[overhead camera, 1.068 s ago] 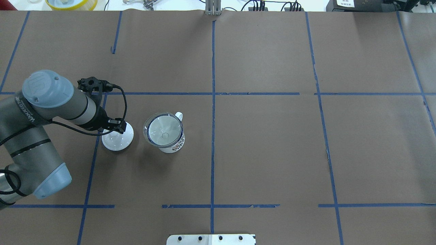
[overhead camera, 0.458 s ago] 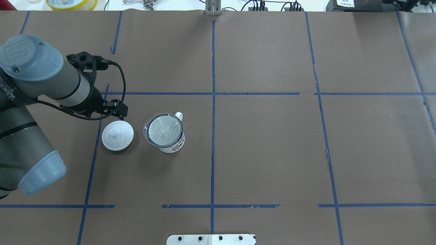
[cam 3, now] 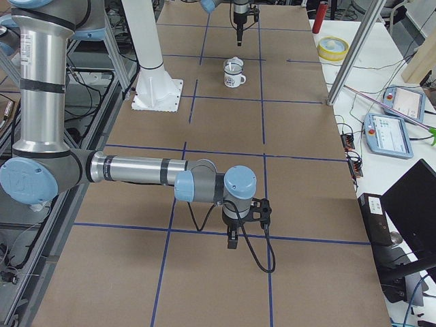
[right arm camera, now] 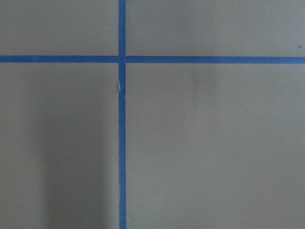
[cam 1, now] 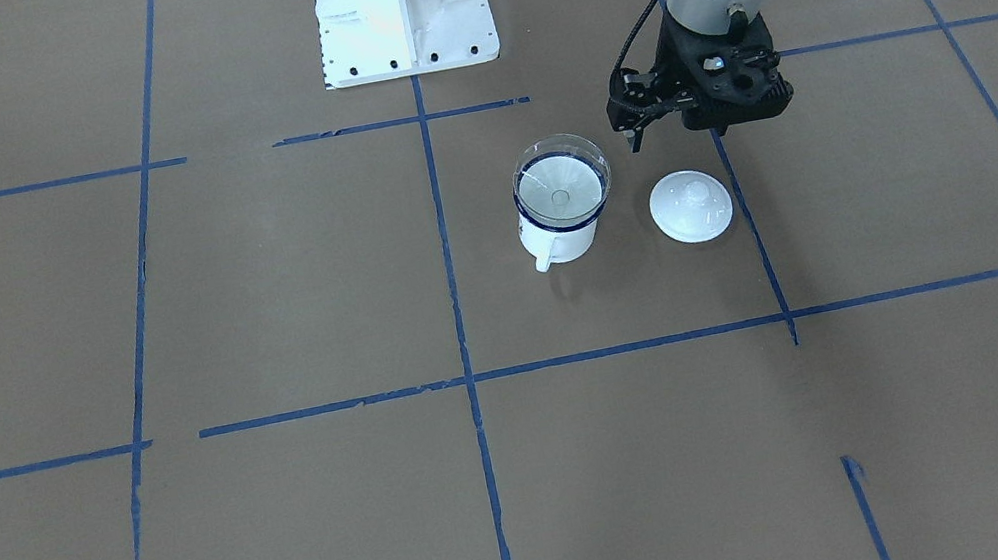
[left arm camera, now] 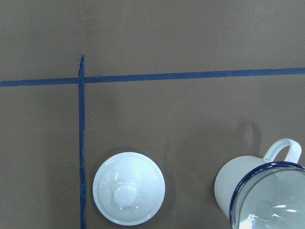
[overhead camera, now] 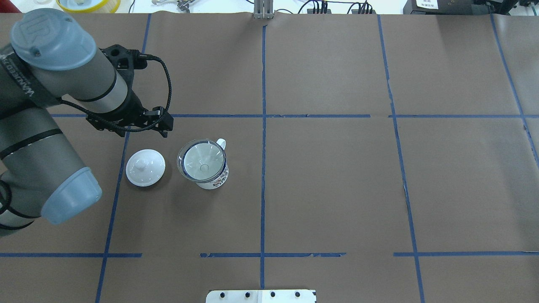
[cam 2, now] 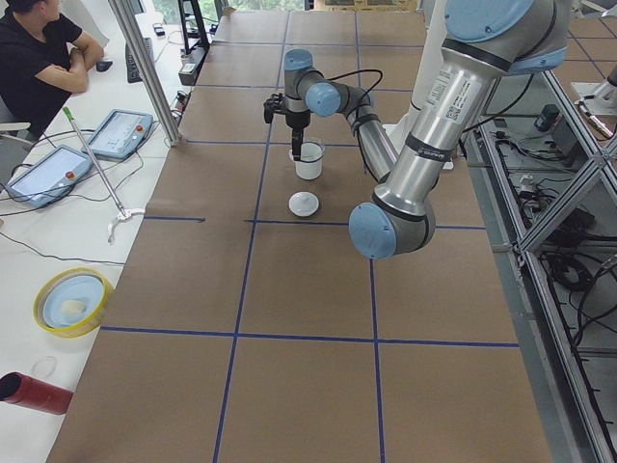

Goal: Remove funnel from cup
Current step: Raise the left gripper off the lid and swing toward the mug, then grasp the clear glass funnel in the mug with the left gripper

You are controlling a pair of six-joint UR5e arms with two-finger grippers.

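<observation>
The cup (overhead camera: 215,179) is a white enamel mug with a dark blue rim, standing upright on the brown table left of centre. The clear funnel (overhead camera: 202,158) sits in its mouth; both also show in the front view, cup (cam 1: 559,242) and funnel (cam 1: 561,180). The left wrist view shows the cup (left arm camera: 228,183) and funnel (left arm camera: 271,202) at its lower right. My left gripper (cam 1: 721,123) hangs above the table, beyond the white lid and left of the cup, touching neither; its fingers are open. My right gripper (cam 3: 233,240) points down over bare table far from the cup; I cannot tell its state.
A white domed lid with a knob (overhead camera: 145,167) lies on the table just left of the cup, and shows in the left wrist view (left arm camera: 128,187). The white robot base plate (cam 1: 400,2) stands at the table's near edge. A yellow bowl (cam 2: 69,301) and an operator (cam 2: 39,58) are off the table.
My left arm has risen off the white lid and moved away from the robot and slightly right, toward the cup. The lid stays on the table. Cup and funnel have not moved.
</observation>
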